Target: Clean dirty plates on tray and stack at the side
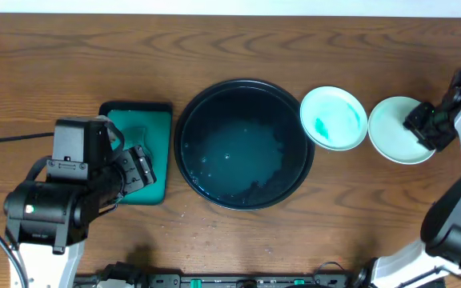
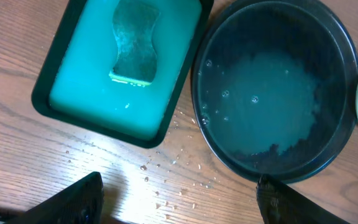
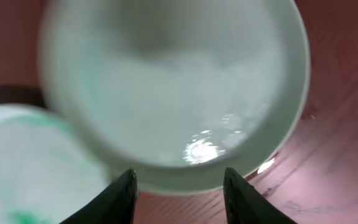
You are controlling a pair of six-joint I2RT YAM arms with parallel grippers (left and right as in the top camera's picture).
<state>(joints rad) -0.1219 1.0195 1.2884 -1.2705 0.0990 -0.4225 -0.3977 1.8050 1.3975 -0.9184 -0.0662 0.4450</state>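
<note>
Right wrist view: your right gripper point(image 3: 179, 173) is hanging over a pale mint plate point(image 3: 179, 81) with its fingers point(image 3: 124, 196) spread apart and nothing clamped. The plate's near rim is sitting beneath the fingertips, and the rest is stretching away ahead of them. Whether the pads are touching that rim, cannot tell, too blurred. A smeared plate point(image 3: 17, 168) is lying just outside the finger at the view's left, showing teal-green streaks. Whether the two plates are overlapping, cannot tell from here. Overhead is showing them just beside each other, both off the black round tray point(image 1: 214, 112), the smeared one right against its rim. No third plate is showing.

Your left gripper point(image 2: 179, 180) is hovering wide open, holding nothing. The sponge point(image 2: 134, 43) is lying ahead of one finger in the rectangular green tray point(image 2: 73, 87). The black tray is sitting ahead of the other finger, carrying only cloudy water point(image 2: 260, 93). Droplets point(image 2: 180, 158) are scattering on the table point(image 2: 17, 155) between the fingers.

Judging the step: you are placing or releasing a wiped plate at the side. The next move is likely needing the sponge picked up, the smeared plate wiped, and that plate then stacked on the pale one, centred so the rims are nesting.
</note>
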